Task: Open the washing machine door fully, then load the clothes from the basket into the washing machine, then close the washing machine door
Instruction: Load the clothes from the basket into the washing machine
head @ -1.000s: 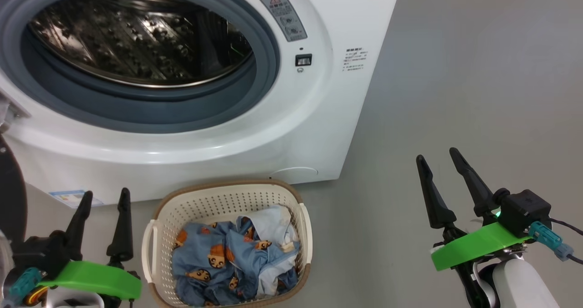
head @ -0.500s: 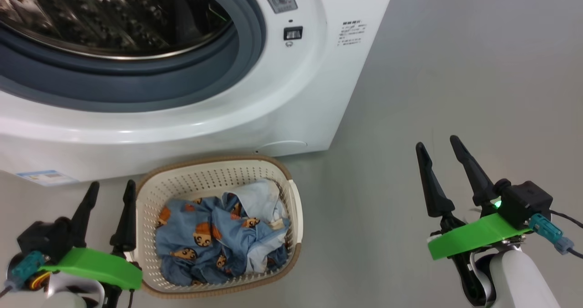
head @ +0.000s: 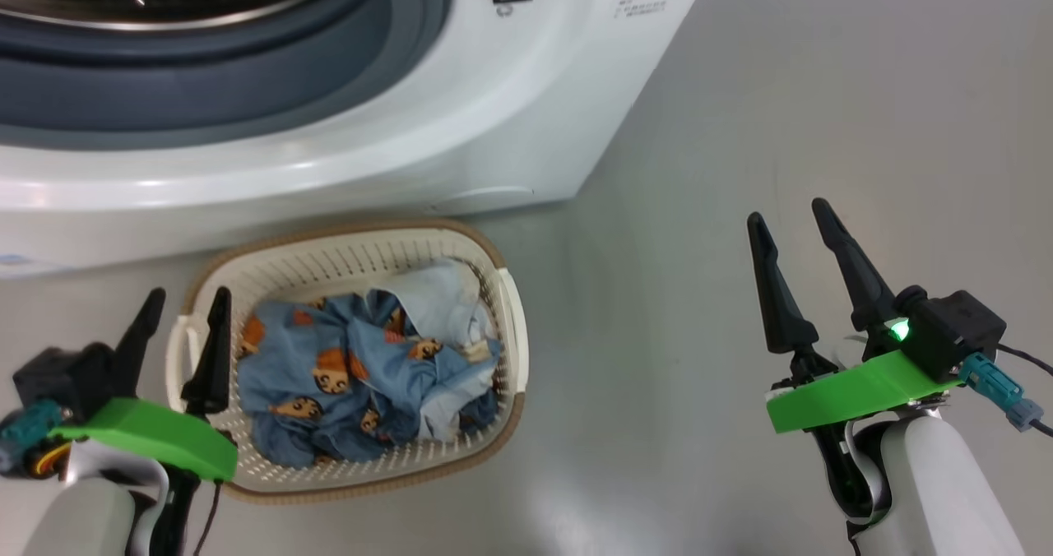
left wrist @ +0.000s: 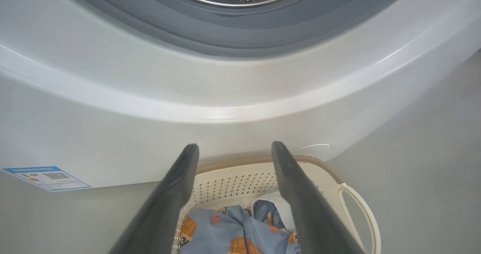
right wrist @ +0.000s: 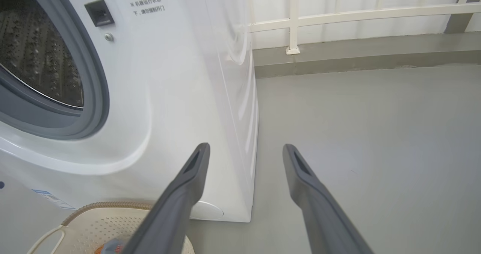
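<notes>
Left gripper (head: 188, 294): gapes wide, holds nothing; hangs with one finger over the basket (head: 345, 232) at its left rim, the other just outside. Clothes (head: 362, 367): lie bundled inside, just right of those fingers. Washing machine (head: 345, 161): stands beyond the fingertips, drum (right wrist: 37, 58) uncovered. Right gripper (head: 786, 210): gapes as wide, empty, over grey floor (head: 823, 87), well right of the basket.

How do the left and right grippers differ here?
The left gripper sits at the basket's left edge, beside the clothes; the right gripper hangs over the floor, right of the basket. The left's fingers frame the basket; the right's frame the washing machine's corner. Both are open and empty.
</notes>
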Robot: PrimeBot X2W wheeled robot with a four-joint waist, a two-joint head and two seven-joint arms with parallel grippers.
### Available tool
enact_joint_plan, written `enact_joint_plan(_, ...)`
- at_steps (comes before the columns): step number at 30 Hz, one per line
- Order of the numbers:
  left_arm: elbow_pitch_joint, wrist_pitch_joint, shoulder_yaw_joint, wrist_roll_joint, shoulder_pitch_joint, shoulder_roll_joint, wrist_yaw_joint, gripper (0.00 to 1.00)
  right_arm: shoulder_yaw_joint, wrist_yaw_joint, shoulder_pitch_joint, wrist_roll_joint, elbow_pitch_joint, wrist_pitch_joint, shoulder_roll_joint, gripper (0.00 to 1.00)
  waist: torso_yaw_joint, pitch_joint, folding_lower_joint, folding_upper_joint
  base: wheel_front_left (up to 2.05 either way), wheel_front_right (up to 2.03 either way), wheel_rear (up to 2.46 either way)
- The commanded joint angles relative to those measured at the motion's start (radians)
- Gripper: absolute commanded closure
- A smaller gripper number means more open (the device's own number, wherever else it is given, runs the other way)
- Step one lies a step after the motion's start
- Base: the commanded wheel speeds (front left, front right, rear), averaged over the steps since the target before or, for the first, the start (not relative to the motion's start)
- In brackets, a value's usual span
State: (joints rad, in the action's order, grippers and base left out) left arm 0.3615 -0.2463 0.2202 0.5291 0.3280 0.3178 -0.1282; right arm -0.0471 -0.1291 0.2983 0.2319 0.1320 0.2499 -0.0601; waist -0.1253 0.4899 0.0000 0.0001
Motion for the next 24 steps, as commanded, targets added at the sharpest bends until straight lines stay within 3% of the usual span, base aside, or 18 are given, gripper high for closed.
enact_joint_plan(1,-0.004,0.001,-0.025,0.010,0.025,0.040,-0.002,0.00,-0.017,-0.002,0.009,-0.009,-0.029,0.012,0.008,0.00,-0.018,0.052,0.0000,-0.0001,0.00,0.00,0.00)
enact_joint_plan(11,0.152,0.099,0.169,0.069,0.167,0.095,-0.002,0.00,-0.056,-0.002,0.062,0.054,-0.053,0.012,0.010,0.00,-0.070,0.208,0.0000,-0.0001,0.00,0.00,0.00)
enact_joint_plan(16,0.219,0.153,0.298,0.208,0.248,0.105,-0.002,0.00,-0.072,-0.002,0.077,0.096,-0.053,0.012,0.010,0.00,-0.103,0.281,0.0000,-0.0001,0.00,0.00,0.00)
enact_joint_plan(24,0.303,0.181,0.466,0.340,0.355,0.168,-0.002,0.00,-0.114,-0.002,0.111,0.142,-0.066,0.012,0.010,0.00,-0.155,0.371,0.0000,-0.0001,0.00,0.00,0.00)
